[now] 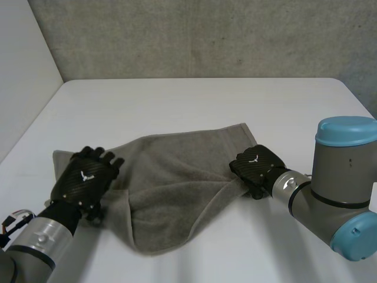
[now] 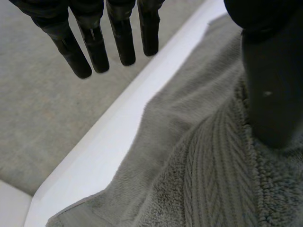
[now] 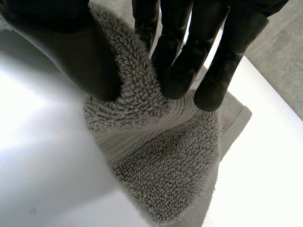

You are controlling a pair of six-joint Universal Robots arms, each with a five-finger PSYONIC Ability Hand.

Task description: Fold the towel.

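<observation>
Right hand [image 1: 257,165] pinches towel [image 1: 177,183] edge | left hand [image 1: 85,180] flat, fingers straight

Grey ribbed towel [image 1: 177,171], white table [image 1: 188,100]

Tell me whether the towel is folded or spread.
Neither fully: the towel lies rumpled, partly doubled over, its edge pinched by the right hand.

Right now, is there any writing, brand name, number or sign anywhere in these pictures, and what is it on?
There are no readable words or numbers.
On the back of the left hand: a small white mark, a symbol and not letters.
On the back of the right hand: the same white mark, no letters.
On the towel: no label or tag to be seen.
</observation>
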